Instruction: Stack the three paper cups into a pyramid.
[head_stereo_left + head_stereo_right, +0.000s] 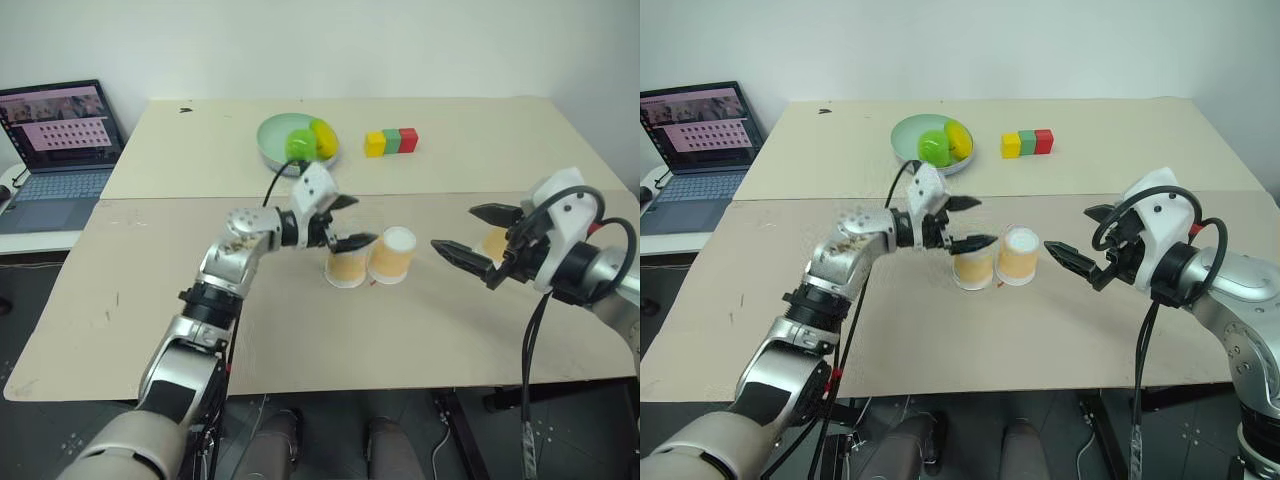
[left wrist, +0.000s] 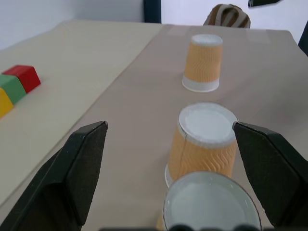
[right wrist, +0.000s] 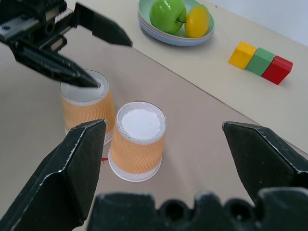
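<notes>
Two paper cups stand upside down, touching side by side, mid-table: the left cup [image 1: 346,268] and the right cup [image 1: 392,257]. My left gripper [image 1: 358,220] hovers open just above the left cup, holding nothing. In the left wrist view that cup [image 2: 211,207] is nearest, its neighbour [image 2: 207,144] is behind it, and the third cup [image 2: 202,62] stands apart farther on. From the head, the third cup [image 1: 494,243] peeks out behind my right gripper [image 1: 456,228], which is open and empty to the right of the pair.
A pale green bowl [image 1: 270,145] holding a green apple and a yellow fruit sits at the back. A row of yellow, green and red blocks [image 1: 390,141] lies to its right. An open laptop [image 1: 60,150] rests on a side table at the far left.
</notes>
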You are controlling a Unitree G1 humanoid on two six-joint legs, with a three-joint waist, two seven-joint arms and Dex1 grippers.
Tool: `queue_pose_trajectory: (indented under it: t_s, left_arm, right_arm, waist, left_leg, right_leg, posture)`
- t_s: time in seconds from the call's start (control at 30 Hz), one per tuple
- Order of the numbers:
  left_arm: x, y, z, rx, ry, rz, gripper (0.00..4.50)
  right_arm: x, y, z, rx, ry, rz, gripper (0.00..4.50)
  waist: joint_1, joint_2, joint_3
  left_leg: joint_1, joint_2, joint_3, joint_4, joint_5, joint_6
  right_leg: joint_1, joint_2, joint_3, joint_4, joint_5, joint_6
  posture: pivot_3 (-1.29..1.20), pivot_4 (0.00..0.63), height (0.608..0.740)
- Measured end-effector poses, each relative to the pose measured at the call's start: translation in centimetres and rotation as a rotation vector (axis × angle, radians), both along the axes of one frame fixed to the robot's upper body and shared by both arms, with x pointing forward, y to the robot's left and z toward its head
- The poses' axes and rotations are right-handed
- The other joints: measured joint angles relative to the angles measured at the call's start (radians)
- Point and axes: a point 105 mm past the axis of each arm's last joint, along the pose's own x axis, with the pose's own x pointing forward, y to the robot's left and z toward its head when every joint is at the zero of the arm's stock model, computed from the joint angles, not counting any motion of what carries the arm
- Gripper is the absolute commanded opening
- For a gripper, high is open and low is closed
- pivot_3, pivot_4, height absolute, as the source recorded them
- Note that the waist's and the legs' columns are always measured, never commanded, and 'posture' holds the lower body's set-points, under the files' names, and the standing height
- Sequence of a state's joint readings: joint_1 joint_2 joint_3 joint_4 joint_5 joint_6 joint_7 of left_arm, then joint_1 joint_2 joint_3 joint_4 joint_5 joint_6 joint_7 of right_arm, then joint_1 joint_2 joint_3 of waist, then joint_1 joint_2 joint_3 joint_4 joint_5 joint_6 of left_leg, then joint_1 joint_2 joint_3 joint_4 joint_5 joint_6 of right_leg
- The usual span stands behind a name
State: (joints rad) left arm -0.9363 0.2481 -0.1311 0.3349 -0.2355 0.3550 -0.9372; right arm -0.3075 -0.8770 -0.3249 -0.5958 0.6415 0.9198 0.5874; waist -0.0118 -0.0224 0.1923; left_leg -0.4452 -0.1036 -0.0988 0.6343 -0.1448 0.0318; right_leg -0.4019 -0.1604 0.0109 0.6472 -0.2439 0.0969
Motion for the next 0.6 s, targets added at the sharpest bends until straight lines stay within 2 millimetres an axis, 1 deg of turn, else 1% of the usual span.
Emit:
queue_pose_trajectory:
  t_s: [0.17,0.27,0.33,0.4,0.47,0.5,0.53,0.57,0.6]
  left_arm:
    - [-0.4,-0.5,3.0,-0.069,-0.017,-0.014,4.44]
    - [-1.0,-0.9,5.5,-0.117,-0.043,-0.031,4.44]
    - [-1.4,-0.9,6.7,-0.141,-0.043,-0.048,4.44]
    - [-2.0,-0.6,8.4,-0.169,-0.042,-0.068,4.44]
    - [-2.7,0.5,10.3,-0.192,-0.051,-0.077,4.44]
    - [-3.3,0.8,10.7,-0.182,-0.044,-0.098,4.44]
    - [-4.1,1.7,11.1,-0.148,-0.045,-0.118,4.44]
    - [-4.4,2.3,11.3,-0.126,-0.05,-0.118,4.44]
    - [-4.9,3.0,11.4,-0.093,-0.054,-0.125,4.44]
  right_arm:
    - [0.1,0.0,-0.1,0.001,0.004,0.0,4.5]
    - [0.1,-0.1,-0.1,0.004,0.009,-0.001,4.5]
    - [0.1,-0.4,-0.4,-0.008,0.021,-0.004,4.5]
    - [-0.1,-1.4,-0.7,-0.034,0.043,-0.028,4.5]
    - [-0.1,-2.9,-0.6,-0.046,0.046,-0.074,4.5]
    - [-0.4,-3.9,-0.6,-0.053,0.046,-0.101,4.5]
    - [-0.8,-5.6,-0.9,-0.058,0.055,-0.154,4.5]
    - [-0.9,-6.5,-1.2,-0.058,0.065,-0.187,4.5]
    - [-1.2,-7.9,-1.8,-0.059,0.078,-0.235,4.5]
  waist:
    - [0.0,0.0,0.0]
    - [-0.001,0.0,0.0]
    - [-0.001,0.0,0.0]
    - [-0.001,0.0,0.0]
    - [-0.002,0.0,0.0]
    - [-0.001,0.0,0.0]
    - [-0.002,0.0,0.0]
    - [-0.003,0.0,0.0]
    - [-0.003,0.0,0.0]
  left_leg:
    - [0.0,0.0,0.0,0.0,0.0,0.0]
    - [0.0,0.0,0.0,0.0,0.0,0.0]
    - [0.0,0.0,0.0,0.0,0.0,0.0]
    - [-0.001,0.0,0.0,0.0,0.0,0.0]
    - [0.0,0.0,0.0,0.001,0.0,0.0]
    - [0.0,0.0,0.0,0.0,0.0,0.0]
    - [0.0,0.0,0.0,0.0,0.0,0.0]
    - [0.0,0.0,0.0,0.0,0.0,0.0]
    - [0.0,0.0,0.0,0.0,0.0,0.0]
  right_leg:
    - [0.0,0.0,0.0,0.0,0.0,0.0]
    - [0.0,0.0,0.0,0.0,0.0,0.0]
    - [0.0,0.0,0.0,0.0,0.0,0.0]
    - [0.0,0.0,0.0,0.0,0.0,0.001]
    - [0.0,0.0,0.0,0.0,0.0,0.001]
    - [0.0,0.0,0.0,0.0,0.0,0.001]
    - [0.0,0.001,0.0,0.001,-0.001,0.002]
    - [0.0,0.001,0.0,0.001,-0.001,0.002]
    - [0.0,0.001,0.0,0.001,-0.001,0.002]
  posture:
    - [0.0,0.15,0.74]
    - [0.0,0.15,0.74]
    - [0.0,0.15,0.74]
    - [0.0,0.15,0.74]
    - [0.0,0.15,0.74]
    - [0.0,0.15,0.74]
    - [0.0,0.15,0.74]
    - [0.0,0.15,0.74]
    - [0.0,0.15,0.74]
